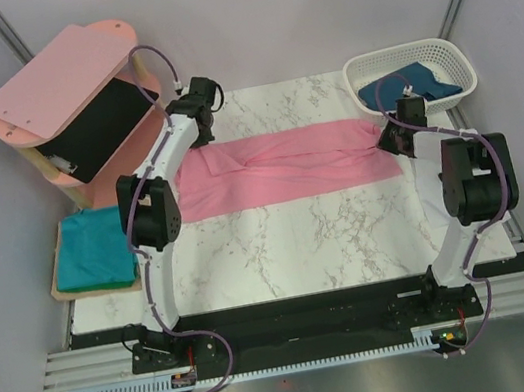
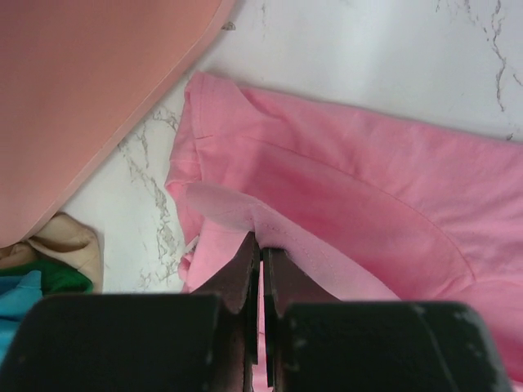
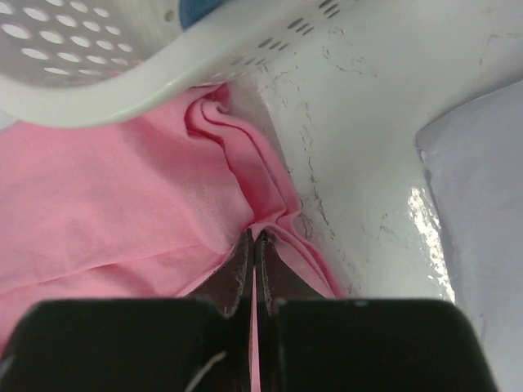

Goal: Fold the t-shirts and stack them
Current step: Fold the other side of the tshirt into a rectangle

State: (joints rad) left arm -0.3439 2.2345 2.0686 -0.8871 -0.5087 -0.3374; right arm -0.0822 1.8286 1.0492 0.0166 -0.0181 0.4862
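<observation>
The light pink t-shirt point(image 1: 287, 163) lies as a long folded band across the far half of the marble table. My left gripper point(image 1: 195, 116) is shut on its left end point(image 2: 270, 204), pinching a fold of cloth. My right gripper point(image 1: 392, 139) is shut on its right end point(image 3: 122, 196), pinching the edge. A teal t-shirt point(image 1: 94, 248) lies folded on a board at the left. A dark blue t-shirt point(image 1: 416, 88) sits in the white basket point(image 1: 451, 56).
The pink wooden shelf unit point(image 1: 72, 97) stands at the far left, close to my left gripper. The white basket's rim point(image 3: 122, 90) hangs just beyond my right gripper. The table's right edge is close to the right arm.
</observation>
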